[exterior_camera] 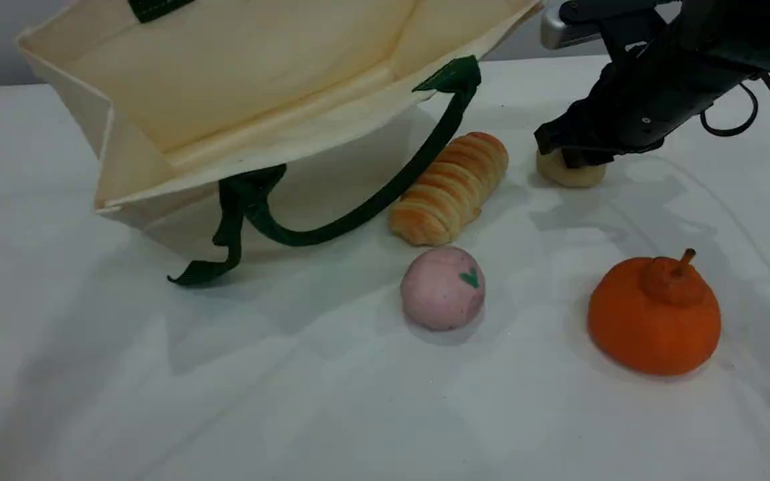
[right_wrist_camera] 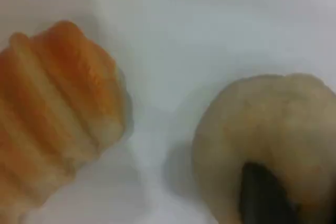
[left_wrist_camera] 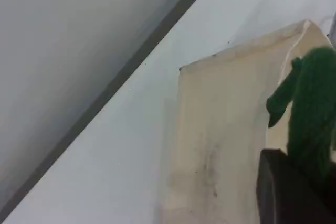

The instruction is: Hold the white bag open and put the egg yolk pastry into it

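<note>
The egg yolk pastry (exterior_camera: 572, 175) is seen at the upper right of the scene view, resting on the white surface (exterior_camera: 331, 401), with the right gripper (exterior_camera: 575, 155) set down over it; in the right wrist view a dark fingertip (right_wrist_camera: 262, 195) is pressed against the pastry's pale top. The jaws appear drawn in narrow around the pastry, though it has not been lifted, so a firm hold cannot be confirmed. A shallow or off-centre bite could let the soft bun be squashed or slip out on the lift. The ridged bread roll (exterior_camera: 450, 188) lies just to its left, between it and the white bag (exterior_camera: 238, 93), and could be clipped during the carry. The bag fills the upper left, tipped with its mouth toward the camera, one green handle (exterior_camera: 358, 214) trailing onto the surface. In the left wrist view the left gripper (left_wrist_camera: 294, 192) is judged closed on the other handle; should that cloth slip, the mouth would sag and the drop could be missed
</note>
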You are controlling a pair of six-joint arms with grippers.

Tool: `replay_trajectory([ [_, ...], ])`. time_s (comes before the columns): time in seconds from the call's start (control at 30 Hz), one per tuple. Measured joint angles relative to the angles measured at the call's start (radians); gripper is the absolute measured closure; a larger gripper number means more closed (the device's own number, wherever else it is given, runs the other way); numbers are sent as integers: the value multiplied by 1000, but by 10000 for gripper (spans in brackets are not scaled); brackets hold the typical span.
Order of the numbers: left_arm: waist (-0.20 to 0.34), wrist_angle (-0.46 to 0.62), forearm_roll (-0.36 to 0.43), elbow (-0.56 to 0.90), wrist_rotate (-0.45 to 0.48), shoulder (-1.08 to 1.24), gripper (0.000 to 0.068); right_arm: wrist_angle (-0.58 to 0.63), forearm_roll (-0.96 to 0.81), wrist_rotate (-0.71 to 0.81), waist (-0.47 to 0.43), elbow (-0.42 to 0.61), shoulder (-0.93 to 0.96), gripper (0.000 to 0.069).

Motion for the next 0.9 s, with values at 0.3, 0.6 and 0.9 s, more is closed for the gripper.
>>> replay_trajectory([
  [0.3,0,0,4,0,0,-1,599,159,-35,-36,-24,4,-99,585],
  [0.6,0,0,4,0,0,-1,599,297,-37,-24,-50,4,-291,595],
  [0.9,0,0,4,0,3,-1,599,441,-81,22,-64,3,-467,595],
])
